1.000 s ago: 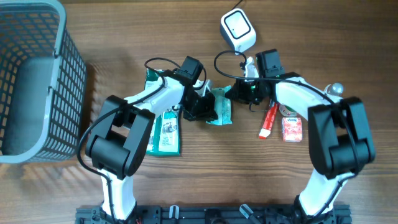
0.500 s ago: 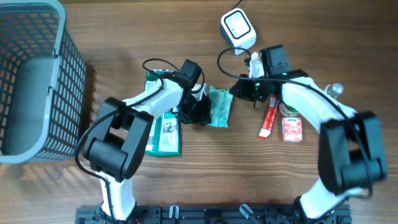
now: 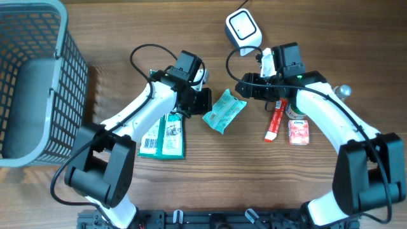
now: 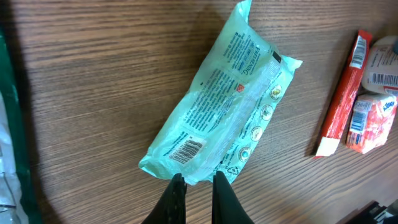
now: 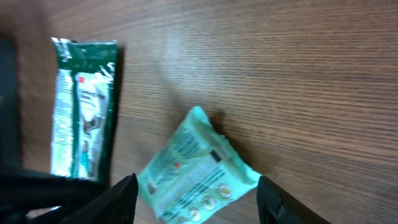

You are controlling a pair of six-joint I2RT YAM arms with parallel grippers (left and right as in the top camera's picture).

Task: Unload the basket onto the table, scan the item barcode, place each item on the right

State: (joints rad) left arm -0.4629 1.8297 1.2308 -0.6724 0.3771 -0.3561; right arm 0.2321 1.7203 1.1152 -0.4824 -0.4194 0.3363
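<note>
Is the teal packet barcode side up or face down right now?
Barcode side up. In the left wrist view the packet shows its printed back, with the barcode visible near its lower end.

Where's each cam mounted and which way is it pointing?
Overhead: fixed above the table, looking straight down; both arms show, scanner at the far edge.
Left wrist: on the left arm, looking down past the left gripper, closed and empty near the packet's barcode end.
Right wrist: on the right arm, looking down through the open right gripper at the table.
Shared: all three see the packet.
</note>
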